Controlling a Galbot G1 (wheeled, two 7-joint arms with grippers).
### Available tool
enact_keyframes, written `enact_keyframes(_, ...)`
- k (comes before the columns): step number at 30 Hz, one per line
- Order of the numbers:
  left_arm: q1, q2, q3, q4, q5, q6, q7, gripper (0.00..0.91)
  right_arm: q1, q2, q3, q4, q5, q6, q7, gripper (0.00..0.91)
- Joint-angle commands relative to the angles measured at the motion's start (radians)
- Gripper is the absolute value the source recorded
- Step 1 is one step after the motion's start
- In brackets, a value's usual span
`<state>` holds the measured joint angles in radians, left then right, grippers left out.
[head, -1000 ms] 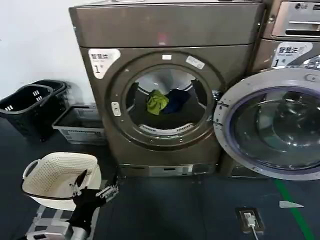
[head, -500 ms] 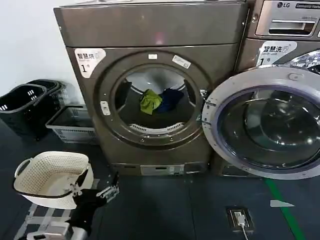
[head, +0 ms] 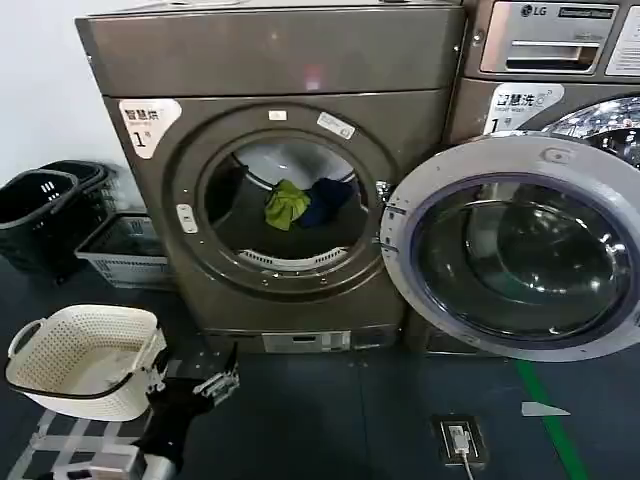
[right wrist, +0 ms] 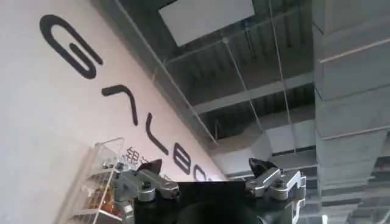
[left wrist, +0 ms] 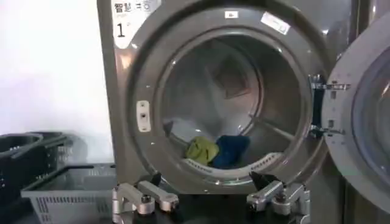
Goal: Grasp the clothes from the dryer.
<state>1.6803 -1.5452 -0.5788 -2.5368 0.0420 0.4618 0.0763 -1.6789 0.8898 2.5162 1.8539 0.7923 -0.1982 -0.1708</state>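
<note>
The bronze-grey dryer point(head: 300, 60), labelled "1", stands in front of me with its round glass door point(head: 510, 250) swung open to the right. Inside the drum lie the clothes: an olive-green garment point(head: 285, 203) and, touching it on the right, a dark navy one point(head: 325, 200). The left wrist view shows the same olive-green garment point(left wrist: 203, 149) and navy garment point(left wrist: 231, 149) at the drum's front lip. My left gripper point(head: 196, 368) point(left wrist: 207, 181) hangs low before the dryer, well short of the porthole, open and holding nothing. My right gripper point(right wrist: 205, 165) points up at the ceiling, open.
A white perforated basket point(head: 80, 330) sits on the floor at my lower left, beside the left gripper. Black baskets point(head: 40, 205) and a grey crate point(head: 120, 250) stand left of the dryer. An LG machine point(head: 560, 40) stands on the right. A floor socket point(head: 460, 440) lies ahead.
The dryer, its door and the baskets have slid leftward in the head view. My left gripper keeps its place in the frame and stays open. The clothes have not moved in the drum.
</note>
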Motion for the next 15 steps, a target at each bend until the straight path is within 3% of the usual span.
enact_keyframes(1,0.0,0.001,0.0,0.002,-0.001,0.0,0.0,0.907,0.001,0.0,-0.001,0.002,0.0,0.0,0.0,0.907)
enact_keyframes(15,-0.005,0.0,0.003,-0.013,-0.01,-0.005,0.006,0.907,-0.008,0.0,0.02,-0.007,0.046,0.046,-0.031,0.907)
